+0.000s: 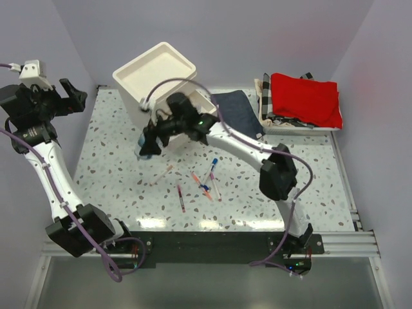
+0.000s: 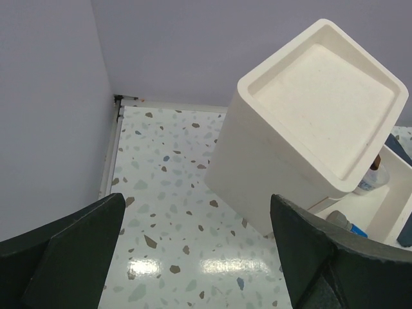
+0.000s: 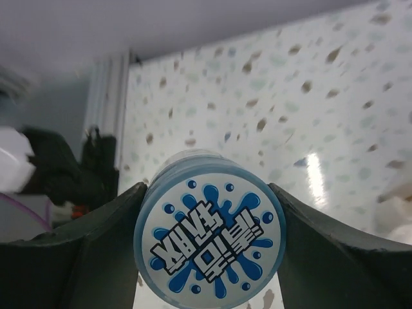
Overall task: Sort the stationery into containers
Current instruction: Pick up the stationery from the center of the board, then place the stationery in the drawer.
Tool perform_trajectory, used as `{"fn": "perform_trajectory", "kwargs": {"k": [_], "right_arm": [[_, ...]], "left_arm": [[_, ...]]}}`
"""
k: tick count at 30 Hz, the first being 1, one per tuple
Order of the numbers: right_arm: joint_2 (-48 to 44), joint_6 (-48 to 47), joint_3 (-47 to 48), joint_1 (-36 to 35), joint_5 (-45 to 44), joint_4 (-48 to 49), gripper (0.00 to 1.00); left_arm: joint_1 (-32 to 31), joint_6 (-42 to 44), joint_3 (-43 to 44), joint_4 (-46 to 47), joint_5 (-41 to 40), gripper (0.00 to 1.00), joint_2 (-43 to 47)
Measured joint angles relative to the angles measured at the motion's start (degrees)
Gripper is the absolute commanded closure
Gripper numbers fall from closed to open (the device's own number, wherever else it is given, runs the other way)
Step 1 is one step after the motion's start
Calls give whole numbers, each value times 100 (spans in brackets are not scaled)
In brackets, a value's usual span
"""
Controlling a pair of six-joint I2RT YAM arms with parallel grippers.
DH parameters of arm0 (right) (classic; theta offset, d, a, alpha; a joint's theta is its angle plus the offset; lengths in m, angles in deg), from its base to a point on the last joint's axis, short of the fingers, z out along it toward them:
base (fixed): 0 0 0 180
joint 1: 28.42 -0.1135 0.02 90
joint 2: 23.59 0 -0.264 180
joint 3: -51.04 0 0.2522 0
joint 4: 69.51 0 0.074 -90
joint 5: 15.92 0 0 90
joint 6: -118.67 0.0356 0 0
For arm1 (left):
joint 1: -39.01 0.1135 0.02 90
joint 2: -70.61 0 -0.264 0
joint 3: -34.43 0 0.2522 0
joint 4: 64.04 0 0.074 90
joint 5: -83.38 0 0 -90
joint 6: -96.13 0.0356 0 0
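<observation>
My right gripper (image 1: 149, 145) is shut on the round blue-white roll (image 3: 210, 235) and holds it above the table, just in front of the cream-white drawer unit (image 1: 161, 69). The roll (image 1: 144, 148) shows under the fingers in the top view. In the left wrist view the unit (image 2: 322, 90) has a drawer (image 2: 394, 205) pulled out with a blue-capped stick (image 2: 347, 224) inside. Several pens lie mid-table: a red one (image 1: 181, 198), a pink one (image 1: 161, 174), a blue-capped one (image 1: 212, 168). My left gripper (image 1: 73, 96) is open and empty, raised at the far left (image 2: 199, 251).
A dark blue folded cloth (image 1: 238, 109) lies right of the unit. A checkered basket (image 1: 265, 103) with red cloth (image 1: 306, 96) stands at the back right. Walls close in on the left, back and right.
</observation>
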Motion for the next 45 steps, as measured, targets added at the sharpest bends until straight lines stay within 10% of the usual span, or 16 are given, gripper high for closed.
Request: {"fn": "perform_trajectory", "kwargs": {"k": [13, 36, 41, 45], "right_arm": [[-1097, 3866, -1320, 1851, 597, 2524, 100], [83, 3703, -876, 2251, 57, 1725, 95], [240, 3609, -868, 2238, -76, 1576, 52], [254, 3504, -852, 2227, -234, 1412, 38]], "left_arm": [[0, -153, -791, 527, 138, 0, 267], [0, -90, -811, 321, 13, 0, 385], [0, 24, -815, 223, 9, 0, 437], [0, 37, -815, 199, 9, 0, 439]]}}
